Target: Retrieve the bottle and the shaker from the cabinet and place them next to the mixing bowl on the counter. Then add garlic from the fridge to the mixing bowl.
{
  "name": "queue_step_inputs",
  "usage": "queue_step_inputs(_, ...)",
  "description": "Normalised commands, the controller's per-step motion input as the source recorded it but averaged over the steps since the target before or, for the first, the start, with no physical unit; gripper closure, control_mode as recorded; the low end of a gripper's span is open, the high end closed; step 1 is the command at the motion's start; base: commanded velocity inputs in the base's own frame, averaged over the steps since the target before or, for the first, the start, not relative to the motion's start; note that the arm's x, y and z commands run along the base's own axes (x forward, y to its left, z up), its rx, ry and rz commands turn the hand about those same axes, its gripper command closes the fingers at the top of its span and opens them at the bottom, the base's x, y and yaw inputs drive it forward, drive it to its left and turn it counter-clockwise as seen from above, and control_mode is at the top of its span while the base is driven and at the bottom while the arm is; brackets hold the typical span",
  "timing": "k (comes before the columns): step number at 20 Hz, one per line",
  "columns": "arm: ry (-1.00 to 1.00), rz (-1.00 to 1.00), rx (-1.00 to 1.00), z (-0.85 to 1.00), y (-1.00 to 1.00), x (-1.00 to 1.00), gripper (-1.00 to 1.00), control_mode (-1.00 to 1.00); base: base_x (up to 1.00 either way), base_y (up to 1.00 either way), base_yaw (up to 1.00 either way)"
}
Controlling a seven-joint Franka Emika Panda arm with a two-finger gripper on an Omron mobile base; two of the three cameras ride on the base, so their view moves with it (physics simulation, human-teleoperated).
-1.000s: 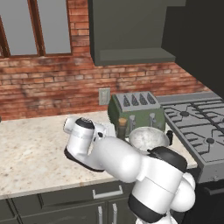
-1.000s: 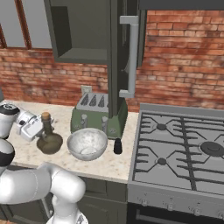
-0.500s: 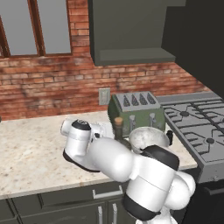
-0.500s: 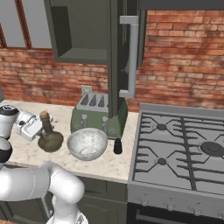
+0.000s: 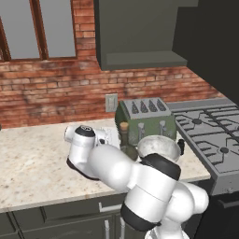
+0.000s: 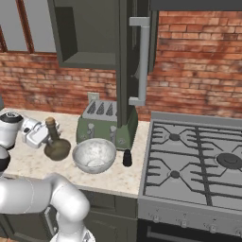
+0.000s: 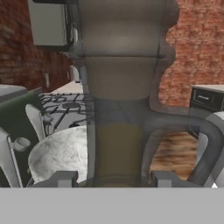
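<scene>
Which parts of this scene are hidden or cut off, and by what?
- Gripper, hand view: fingertips cut by the bottom edge; contact with the bottle unclear.
- Bottle, left base view: the arm covers its body.
- Shaker, left base view: mostly behind the mixing bowl.
- Cabinet, right base view: its door blocks part of the inside.

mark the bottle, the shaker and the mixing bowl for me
olive-brown jug-like bottle with cork stopper (image 6: 57,148), right base view, on its bulbous body
small black shaker (image 6: 127,158), right base view, on its side
round pale grey mixing bowl (image 6: 94,155), right base view, on its mottled inside
</scene>
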Motion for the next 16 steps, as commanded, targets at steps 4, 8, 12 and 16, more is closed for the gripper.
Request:
queue_step_inputs(4,0.0,0.0,0.0,-0.04,0.0,0.15,1.0,-1.0,0.0,0.0,0.0)
queue_step_inputs(8,0.0,0.0,0.0,-0.12,0.0,0.01,1.0,-1.0,0.0,0.0,0.0)
queue_step_inputs(12,0.0,0.0,0.0,-0.22,0.0,0.0,1.0,-1.0,0.0,0.0,0.0)
queue_step_inputs(16,0.0,0.0,-0.02,-0.3,0.0,0.0,1.0,-1.0,0.0,0.0,0.0)
